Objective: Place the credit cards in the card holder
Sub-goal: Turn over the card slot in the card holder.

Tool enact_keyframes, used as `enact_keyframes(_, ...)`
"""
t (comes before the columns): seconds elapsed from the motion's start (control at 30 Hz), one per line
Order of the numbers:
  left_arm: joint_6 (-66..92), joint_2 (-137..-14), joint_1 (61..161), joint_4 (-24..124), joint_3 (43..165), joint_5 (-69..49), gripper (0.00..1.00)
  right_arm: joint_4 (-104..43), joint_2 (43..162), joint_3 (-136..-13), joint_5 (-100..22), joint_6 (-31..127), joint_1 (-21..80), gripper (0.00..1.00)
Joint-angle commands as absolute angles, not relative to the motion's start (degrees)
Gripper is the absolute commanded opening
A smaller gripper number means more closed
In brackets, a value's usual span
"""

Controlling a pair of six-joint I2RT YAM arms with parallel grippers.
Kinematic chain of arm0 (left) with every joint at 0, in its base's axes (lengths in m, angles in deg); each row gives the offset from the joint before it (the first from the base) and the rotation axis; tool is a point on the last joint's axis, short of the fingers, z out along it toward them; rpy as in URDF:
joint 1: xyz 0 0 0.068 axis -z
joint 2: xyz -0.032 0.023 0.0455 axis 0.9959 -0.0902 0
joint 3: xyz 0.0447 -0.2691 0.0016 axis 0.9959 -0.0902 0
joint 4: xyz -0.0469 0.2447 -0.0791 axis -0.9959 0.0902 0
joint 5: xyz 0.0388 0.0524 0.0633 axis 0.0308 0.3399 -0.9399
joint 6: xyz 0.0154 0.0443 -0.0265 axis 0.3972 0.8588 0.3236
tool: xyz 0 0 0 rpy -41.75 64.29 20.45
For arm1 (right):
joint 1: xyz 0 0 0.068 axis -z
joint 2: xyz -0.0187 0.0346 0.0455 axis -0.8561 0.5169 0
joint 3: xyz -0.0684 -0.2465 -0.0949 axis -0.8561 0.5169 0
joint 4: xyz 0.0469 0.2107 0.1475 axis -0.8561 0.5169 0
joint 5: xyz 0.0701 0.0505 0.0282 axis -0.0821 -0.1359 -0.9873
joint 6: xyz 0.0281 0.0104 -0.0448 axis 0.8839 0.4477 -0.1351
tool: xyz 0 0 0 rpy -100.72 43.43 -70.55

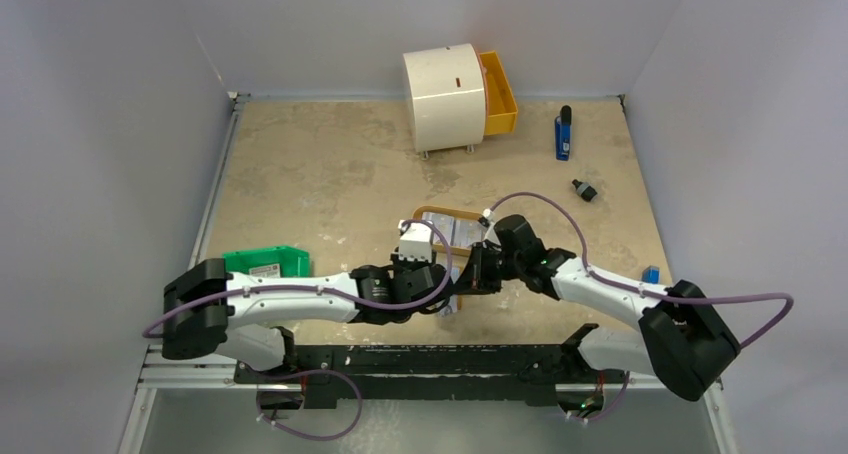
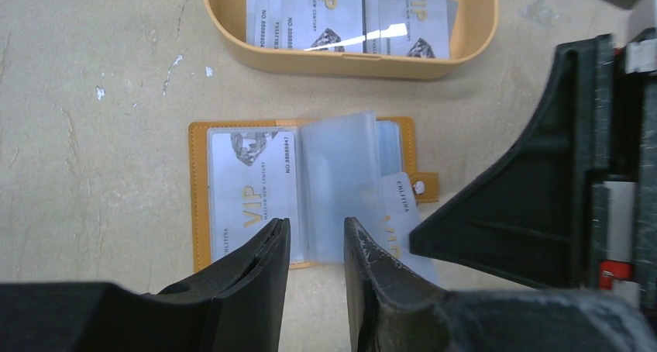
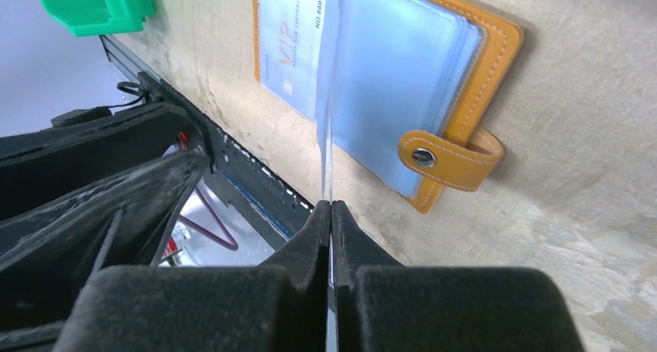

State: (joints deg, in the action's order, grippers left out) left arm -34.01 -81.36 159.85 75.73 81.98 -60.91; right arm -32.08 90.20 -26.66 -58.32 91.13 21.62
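**Spotter:** Where are things sitting?

**Operator:** The card holder (image 2: 198,205) is lying open on the table (image 2: 93,174), just on the near side of the yellow tray (image 2: 349,63), between the two arms. One seated card (image 2: 252,189) is lying flat in its left page. A loose card (image 2: 399,208) is lying askew over the right page, running toward my right gripper (image 3: 331,206). That gripper's fingers are pressing together on a thin pale sheet seen edge-on. I'm judging that sheet to be this card, but a clear sleeve (image 2: 341,174) is standing beside it and I can't fully separate the two.

**Spotter:** And the left?

**Operator:** The left gripper (image 2: 316,224) is hovering over the holder's near edge, fingers apart, gripping nothing.

**Spotter:** How are you planning to seat it?

**Operator:** I'm squaring the card to the pocket mouth first, since it's sitting skewed. Then I'm bringing the left fingers down on the near border to pin the holder, and pushing slowly along the sleeve, not down into it. I'm only letting go once most of the card is inside.

**Spotter:** How are the cards looking?

**Operator:** Thin and pale white-blue, with gold "VIP" lettering, a grey diamond print and small number text along one edge. Spare cards (image 2: 341,11) like them are lying in the tray. The holder is looking like tan leather, with a snap tab (image 3: 445,158) on its right side.
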Motion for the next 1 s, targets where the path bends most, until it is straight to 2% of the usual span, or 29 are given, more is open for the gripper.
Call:
enact_keyframes(0.0,-35.91,-76.66,159.8,77.44,81.7,-63.41,0.32,-36.08,91.71,-30.59,-59.0,91.92,20.42,0.0)
enact_keyframes(0.47,-35.16,-78.31,159.37,74.72,79.9,-63.87,0.3,-39.21,100.05,-33.23,-57.2,93.42,18.38,0.0)
enact_keyframes(0.7,-35.44,-84.46,154.95,71.54,76.82,-61.33,0.23,-37.35,97.92,-32.81,-56.2,93.36,18.1,0.0)
enact_keyframes(0.97,-35.88,-86.05,153.18,70.23,73.84,-61.26,0.21,-34.77,94.84,-31.12,-53.39,94.8,18.13,0.0)
